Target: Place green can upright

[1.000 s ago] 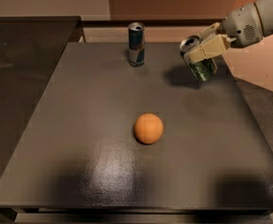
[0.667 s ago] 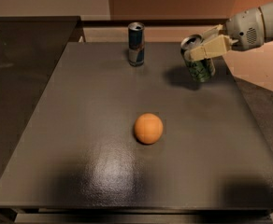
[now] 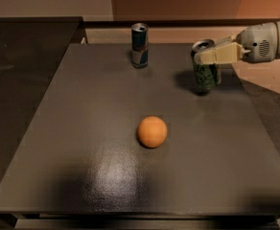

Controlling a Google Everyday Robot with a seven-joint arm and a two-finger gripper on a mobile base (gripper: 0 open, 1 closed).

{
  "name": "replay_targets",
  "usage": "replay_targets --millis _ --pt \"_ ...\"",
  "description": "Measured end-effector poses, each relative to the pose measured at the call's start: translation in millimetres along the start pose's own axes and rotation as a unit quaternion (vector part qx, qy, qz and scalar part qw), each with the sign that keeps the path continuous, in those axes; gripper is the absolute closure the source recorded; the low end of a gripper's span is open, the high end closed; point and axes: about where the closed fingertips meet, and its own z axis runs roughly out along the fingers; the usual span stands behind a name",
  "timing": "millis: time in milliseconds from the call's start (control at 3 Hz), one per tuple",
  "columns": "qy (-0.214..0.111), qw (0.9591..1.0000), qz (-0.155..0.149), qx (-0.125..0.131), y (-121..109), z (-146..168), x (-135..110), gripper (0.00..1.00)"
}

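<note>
The green can (image 3: pixel 206 78) stands about upright near the back right of the dark table (image 3: pixel 97 109), its silver top rim up and its base at or just above the surface. My gripper (image 3: pixel 204 55) comes in from the right and is shut on the green can near its top. One cream finger (image 3: pixel 219 55) crosses the front of the can; the other finger is hidden behind it.
A slimmer blue-and-silver can (image 3: pixel 139 45) stands upright at the back middle of the table. An orange (image 3: pixel 152 132) lies near the table's middle. The table's right edge runs close to the green can. A dark counter (image 3: pixel 20 56) adjoins on the left.
The gripper has lowered the green can and turned it from tilted to about upright, moving slightly to the right. The other can and the orange have not moved.
</note>
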Motion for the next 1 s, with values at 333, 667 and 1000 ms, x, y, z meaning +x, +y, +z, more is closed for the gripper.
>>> replay_targets --millis 333,667,1000 --pt "-0.032 0.9993 0.021 0.003 -2.9 -3.1 5.3 1.0" --pt "-0.059 0.9976 0.035 0.003 -6.0 -5.0 8.1 1.0" --pt "-0.079 0.9959 0.043 0.0 -10.0 -5.9 10.9 0.84"
